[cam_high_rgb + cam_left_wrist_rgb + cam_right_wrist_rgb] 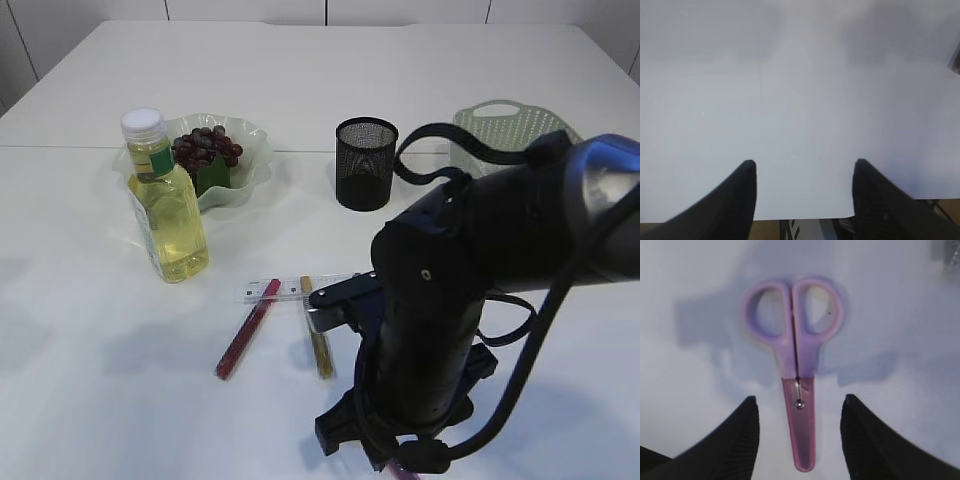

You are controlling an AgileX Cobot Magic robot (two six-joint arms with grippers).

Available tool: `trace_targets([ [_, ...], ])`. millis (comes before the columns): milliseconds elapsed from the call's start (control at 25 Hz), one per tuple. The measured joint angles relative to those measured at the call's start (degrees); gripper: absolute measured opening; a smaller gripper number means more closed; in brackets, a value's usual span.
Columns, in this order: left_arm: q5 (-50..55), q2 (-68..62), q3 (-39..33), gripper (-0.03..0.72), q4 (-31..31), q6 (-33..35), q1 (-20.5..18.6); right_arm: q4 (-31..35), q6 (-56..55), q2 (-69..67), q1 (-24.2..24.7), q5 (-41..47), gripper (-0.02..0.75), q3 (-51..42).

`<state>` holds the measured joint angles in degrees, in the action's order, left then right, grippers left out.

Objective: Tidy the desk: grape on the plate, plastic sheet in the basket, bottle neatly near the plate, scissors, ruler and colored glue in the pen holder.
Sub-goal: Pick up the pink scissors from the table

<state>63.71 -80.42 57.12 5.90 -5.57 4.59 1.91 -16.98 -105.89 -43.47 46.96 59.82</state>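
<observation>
The scissors (795,355), with purple handles and a pink blade sheath, lie flat on the table. My right gripper (799,399) is open with a jaw on each side of the sheath, touching neither side. My left gripper (804,162) is open over bare table. The grapes (207,147) sit on the pale green plate (255,150), beside a dark green piece (212,176) that may be the plastic sheet. The bottle (165,205) stands upright just in front of the plate's left side. The clear ruler (300,290), the red glue (247,328) and the gold glue (318,342) lie mid-table.
The black mesh pen holder (366,163) stands behind the ruler and the light green basket (510,125) at the back right. My right arm (470,260) fills the front right and hides the table under it. The table's near edge (800,218) lies just below my left gripper.
</observation>
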Motion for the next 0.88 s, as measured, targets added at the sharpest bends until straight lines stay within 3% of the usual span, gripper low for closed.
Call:
trace_targets([
  [680, -0.4, 0.0, 0.0, 0.424, 0.0, 0.0, 0.0, 0.3, -0.1, -4.8, -0.1, -4.0, 0.414, 0.0],
  [880, -0.8, 0.0, 0.0, 0.424, 0.0, 0.0, 0.0, 0.3, -0.2, -4.9, -0.1, -4.5, 0.365, 0.0],
])
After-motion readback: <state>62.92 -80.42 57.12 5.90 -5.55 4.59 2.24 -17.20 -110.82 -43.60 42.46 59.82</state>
